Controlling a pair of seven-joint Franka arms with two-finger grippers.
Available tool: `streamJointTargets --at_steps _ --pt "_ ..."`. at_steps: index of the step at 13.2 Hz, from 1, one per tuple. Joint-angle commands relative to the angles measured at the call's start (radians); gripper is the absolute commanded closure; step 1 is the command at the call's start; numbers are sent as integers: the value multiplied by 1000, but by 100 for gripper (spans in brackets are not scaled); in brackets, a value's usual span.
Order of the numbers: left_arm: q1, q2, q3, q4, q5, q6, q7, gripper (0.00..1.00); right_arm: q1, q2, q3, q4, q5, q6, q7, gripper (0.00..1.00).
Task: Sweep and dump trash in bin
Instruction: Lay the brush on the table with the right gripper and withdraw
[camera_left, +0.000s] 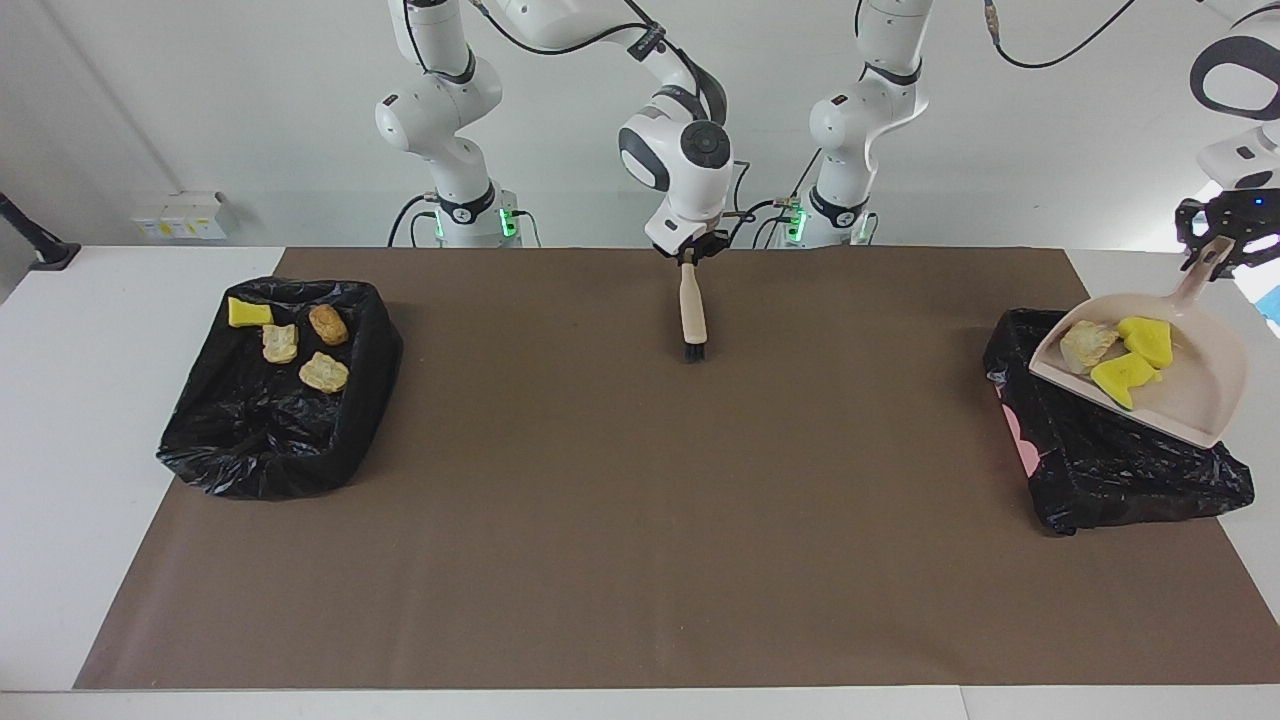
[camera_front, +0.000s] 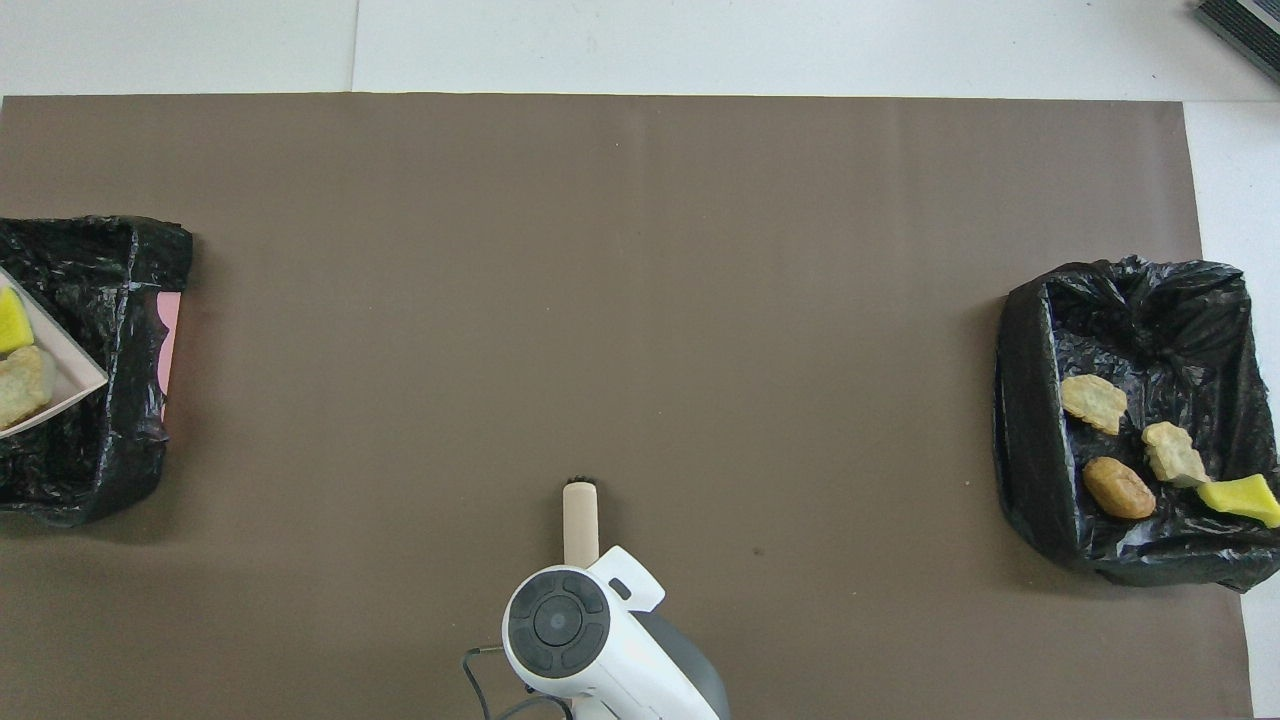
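trash (camera_left: 1118, 358), three scraps, sat in the dustpan (camera_left: 1195, 395) your left hand (camera_left: 1215, 243) clenched by its handle over the black-lined bin (camera_left: 1120, 470); you needed a slow tilt inside its rim. right hand (camera_left: 688, 258) clenched the brush (camera_left: 691, 315), waiting.

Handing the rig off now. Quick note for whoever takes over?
Left end effector: shut on the dustpan handle, holding it over the bin at the left arm's end.
Right end effector: shut on the brush, hanging bristles-down over mid-table, waiting.
Done: four scraps lie in the other bin; no scraps on the mat.
Left: three scraps sit in the pan; tip them in.
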Motion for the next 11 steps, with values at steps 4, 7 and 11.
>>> streamJointTargets --at_steps 4,7,11 --pt "-10 54 -9 64 274 59 40 100 -7 -25 2 -20 28 -12 -57 1" --pt "-48 54 -9 64 382 57 37 100 -17 -14 0 43 19 -95 -49 0" --pt "-106 54 -15 92 511 39 44 100 -91 -26 -6 147 6 -199 -63 0"
